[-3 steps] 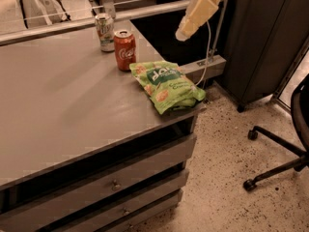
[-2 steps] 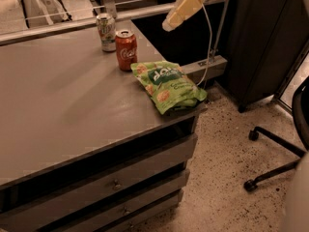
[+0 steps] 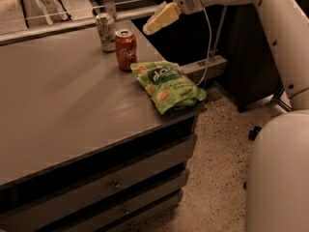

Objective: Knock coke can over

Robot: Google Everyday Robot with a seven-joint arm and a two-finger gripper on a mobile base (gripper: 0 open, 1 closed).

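The coke can [image 3: 125, 50], red with white script and a silver top, stands upright near the far right part of the grey table [image 3: 58, 105]. A pale green-and-white soda can [image 3: 105, 31] stands upright just behind it to the left. My gripper [image 3: 155, 23], with pale yellow fingers, hangs in the air to the right of the coke can and a little above it, off the table's right edge, apart from both cans. It holds nothing.
A green snack bag [image 3: 169, 85] lies flat at the table's right front corner, just in front of the coke can. Drawers [image 3: 116, 182] run below the tabletop. A rail [image 3: 72, 18] runs along the table's far edge. My white arm [image 3: 280, 47] fills the right side.
The gripper has moved left and a little down, closer to the coke can. The arm now fills much more of the right side. Cans and bag have not moved on the table.
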